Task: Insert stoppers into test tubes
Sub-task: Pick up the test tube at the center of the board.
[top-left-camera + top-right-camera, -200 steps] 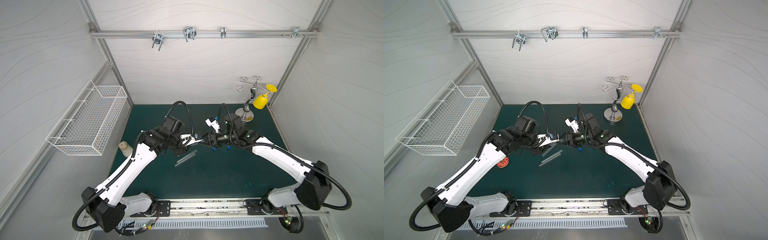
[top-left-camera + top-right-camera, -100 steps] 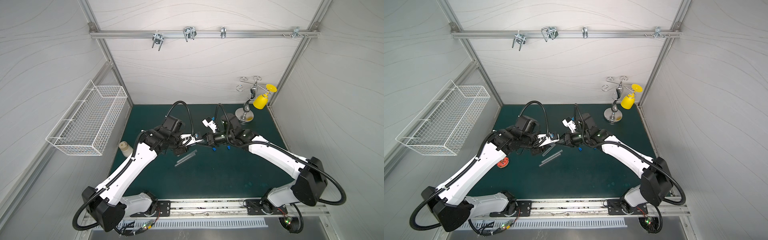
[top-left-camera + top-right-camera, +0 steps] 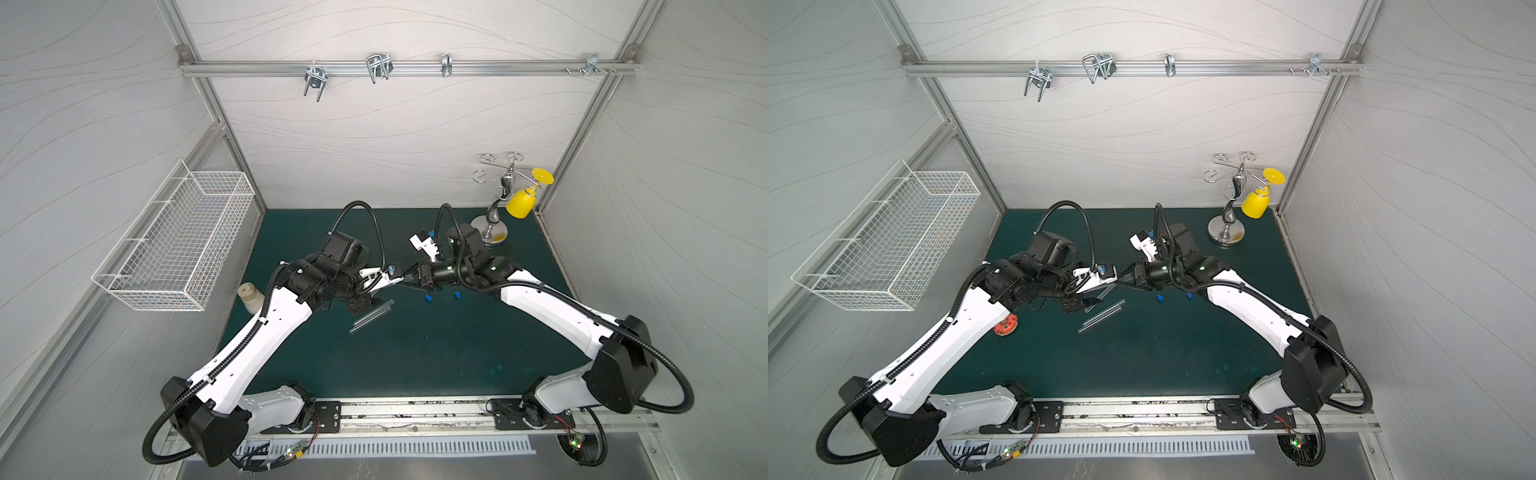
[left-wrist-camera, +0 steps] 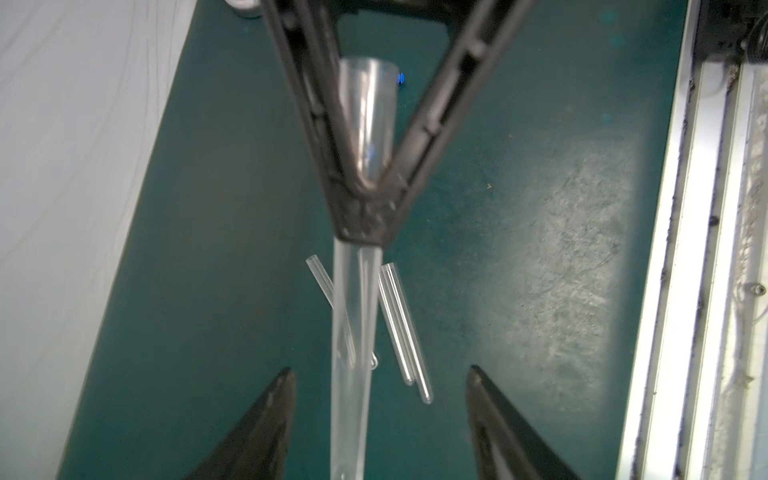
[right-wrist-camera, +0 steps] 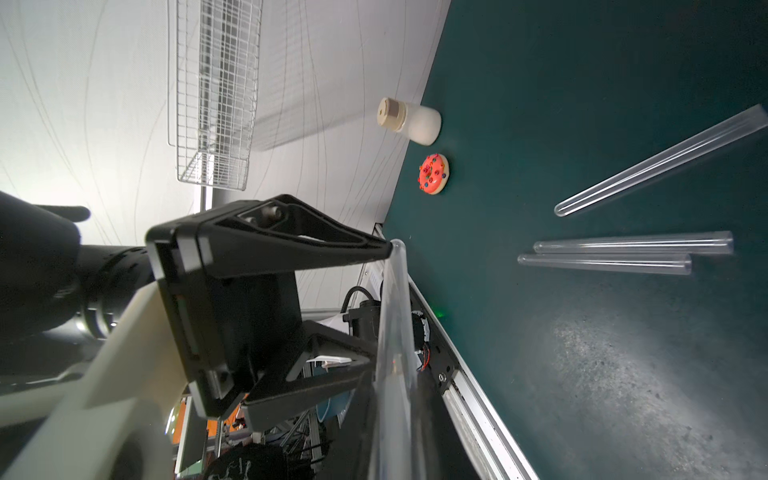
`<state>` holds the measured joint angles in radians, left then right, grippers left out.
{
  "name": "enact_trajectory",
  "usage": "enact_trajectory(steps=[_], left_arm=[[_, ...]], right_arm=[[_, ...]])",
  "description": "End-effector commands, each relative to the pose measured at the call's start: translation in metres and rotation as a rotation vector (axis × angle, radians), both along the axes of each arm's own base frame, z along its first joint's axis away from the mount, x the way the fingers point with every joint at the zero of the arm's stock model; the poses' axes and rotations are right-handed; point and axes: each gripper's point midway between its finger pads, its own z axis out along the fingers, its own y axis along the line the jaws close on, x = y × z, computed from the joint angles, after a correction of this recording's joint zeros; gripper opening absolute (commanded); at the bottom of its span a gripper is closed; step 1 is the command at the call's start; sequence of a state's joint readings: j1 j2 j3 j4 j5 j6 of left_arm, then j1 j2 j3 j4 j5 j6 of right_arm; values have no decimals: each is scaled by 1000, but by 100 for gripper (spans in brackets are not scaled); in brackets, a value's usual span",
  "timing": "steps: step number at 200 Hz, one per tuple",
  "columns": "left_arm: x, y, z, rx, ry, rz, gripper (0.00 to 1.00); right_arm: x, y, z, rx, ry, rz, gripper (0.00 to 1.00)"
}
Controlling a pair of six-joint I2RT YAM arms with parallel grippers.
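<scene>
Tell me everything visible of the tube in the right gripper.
The held test tube is slender and clear, with an open rim and a rounded end; no stopper shows in it. The right gripper pinches it partway along. Its rounded end reaches between the open left gripper's fingers, which stand clear of it.

Boxed in on three sides by white walls [image 3: 395, 137] with faint wavy grain; aluminium rail [image 3: 498, 71] across the back, hung with metal hooks [image 3: 377, 70]; white wire basket [image 3: 178, 245] on a side wall; dark green mat [image 3: 415, 353] underfoot; lit evenly, with a pale glare on the mat.
</scene>
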<state>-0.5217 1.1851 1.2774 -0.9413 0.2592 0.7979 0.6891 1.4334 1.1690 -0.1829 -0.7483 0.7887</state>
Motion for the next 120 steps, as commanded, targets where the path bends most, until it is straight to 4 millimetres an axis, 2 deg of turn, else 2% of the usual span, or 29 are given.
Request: enact_trajectory(steps=[1, 16, 48, 81, 92, 120], left_arm=[[-8, 6, 27, -151, 46, 78, 90], [-12, 9, 40, -264, 104, 133, 93], [-11, 8, 69, -577, 277, 249, 93], [3, 11, 95, -892, 475, 327, 91], [5, 9, 98, -958, 536, 318, 90], [7, 2, 93, -1022, 626, 275, 86]], right_arm=[[2, -15, 23, 64, -51, -4, 8], [5, -23, 27, 84, -56, -13, 8], [8, -35, 40, 139, -82, -20, 8], [0, -35, 56, 195, -116, 28, 8], [-3, -35, 62, 217, -124, 42, 9], [-6, -34, 71, 249, -133, 56, 9]])
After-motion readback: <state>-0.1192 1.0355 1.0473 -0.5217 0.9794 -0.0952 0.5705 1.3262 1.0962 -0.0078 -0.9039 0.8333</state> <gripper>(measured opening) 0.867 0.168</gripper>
